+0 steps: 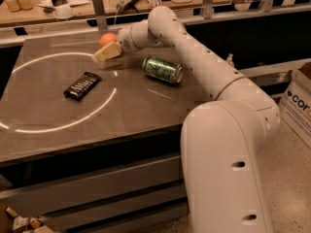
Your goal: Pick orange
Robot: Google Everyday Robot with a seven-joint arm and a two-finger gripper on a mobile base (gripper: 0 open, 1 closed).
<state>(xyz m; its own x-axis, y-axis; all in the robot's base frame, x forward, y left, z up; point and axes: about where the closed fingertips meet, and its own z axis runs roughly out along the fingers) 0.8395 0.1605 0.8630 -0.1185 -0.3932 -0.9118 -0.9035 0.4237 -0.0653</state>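
The orange (108,38) is a small round fruit near the far edge of the grey table (146,110), left of the middle. My gripper (106,52) reaches in from the right, and its cream tip lies just in front of and against the orange, hiding the fruit's lower part. The white arm (194,52) stretches from the base at the right across the far part of the table.
A green can (163,70) lies on its side under the arm, right of the orange. A black snack bar (82,85) lies at the middle left. A cluttered wooden counter (48,8) and a rail stand behind the table. A cardboard box (299,101) stands at the right.
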